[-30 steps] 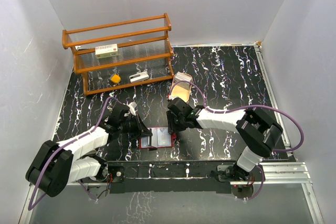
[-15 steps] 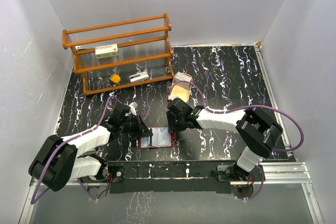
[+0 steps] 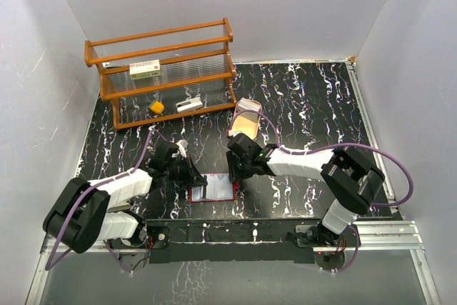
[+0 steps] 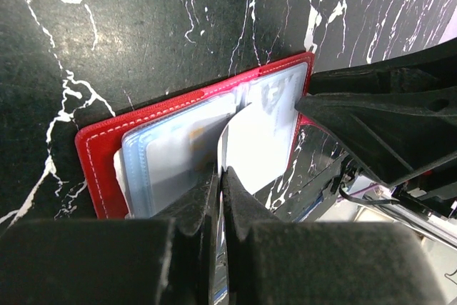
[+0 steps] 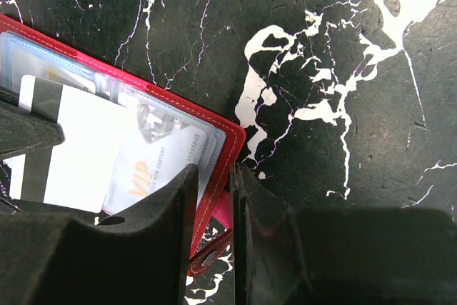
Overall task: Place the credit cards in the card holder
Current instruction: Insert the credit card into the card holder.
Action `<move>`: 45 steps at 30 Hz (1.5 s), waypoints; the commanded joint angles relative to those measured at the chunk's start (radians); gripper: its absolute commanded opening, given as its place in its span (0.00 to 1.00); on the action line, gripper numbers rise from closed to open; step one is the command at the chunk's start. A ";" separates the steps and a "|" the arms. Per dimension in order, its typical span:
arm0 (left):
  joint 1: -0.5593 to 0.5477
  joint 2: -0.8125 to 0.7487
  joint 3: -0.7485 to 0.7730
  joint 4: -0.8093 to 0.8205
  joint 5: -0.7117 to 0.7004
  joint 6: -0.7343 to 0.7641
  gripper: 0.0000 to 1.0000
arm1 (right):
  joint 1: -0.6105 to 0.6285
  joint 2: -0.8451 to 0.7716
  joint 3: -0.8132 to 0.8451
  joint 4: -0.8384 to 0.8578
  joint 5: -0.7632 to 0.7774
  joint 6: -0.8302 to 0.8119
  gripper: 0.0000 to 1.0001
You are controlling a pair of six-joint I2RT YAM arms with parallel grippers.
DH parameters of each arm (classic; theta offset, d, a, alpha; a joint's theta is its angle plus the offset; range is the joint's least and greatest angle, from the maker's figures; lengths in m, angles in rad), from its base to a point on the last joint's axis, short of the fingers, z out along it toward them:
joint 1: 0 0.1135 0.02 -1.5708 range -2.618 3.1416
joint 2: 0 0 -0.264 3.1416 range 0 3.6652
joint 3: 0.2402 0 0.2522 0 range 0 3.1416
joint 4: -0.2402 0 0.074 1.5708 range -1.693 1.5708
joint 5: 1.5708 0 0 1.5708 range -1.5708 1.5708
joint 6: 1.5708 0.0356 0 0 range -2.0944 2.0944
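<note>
The dark-red card holder (image 3: 216, 188) lies open on the black marbled table, its pale bluish pockets (image 4: 168, 155) facing up. My left gripper (image 4: 221, 171) is shut on a thin white credit card (image 4: 260, 144) with a black stripe (image 5: 34, 141). That card lies slanted over the middle pockets. One pocket holds a card marked VIP (image 5: 153, 169). My right gripper (image 5: 214, 183) is shut on the card holder's right cover (image 5: 227, 149), one finger on each side, just above the snap tab (image 5: 214, 255). Seen from above, the left gripper (image 3: 196, 177) and right gripper (image 3: 234, 170) flank the holder.
A wooden rack (image 3: 168, 51) stands at the back left, with a white red-labelled box (image 3: 145, 69) on its shelf. A yellow item (image 3: 156, 108) and a small white item (image 3: 188, 105) lie under it. A tan oval tray (image 3: 247, 123) sits just behind the right gripper.
The left arm has shifted slightly forward and the card has edged a little further over the card holder. The right gripper has stayed in place on the cover.
</note>
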 commanded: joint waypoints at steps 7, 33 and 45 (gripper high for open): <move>0.004 0.056 0.025 -0.041 -0.111 0.078 0.00 | 0.005 0.012 -0.018 0.019 0.028 -0.005 0.23; -0.015 0.029 -0.136 0.250 -0.098 -0.087 0.00 | 0.005 -0.098 -0.130 0.130 0.080 0.147 0.21; -0.018 -0.117 -0.017 -0.041 -0.175 -0.008 0.42 | 0.005 -0.167 -0.090 0.039 0.075 0.121 0.26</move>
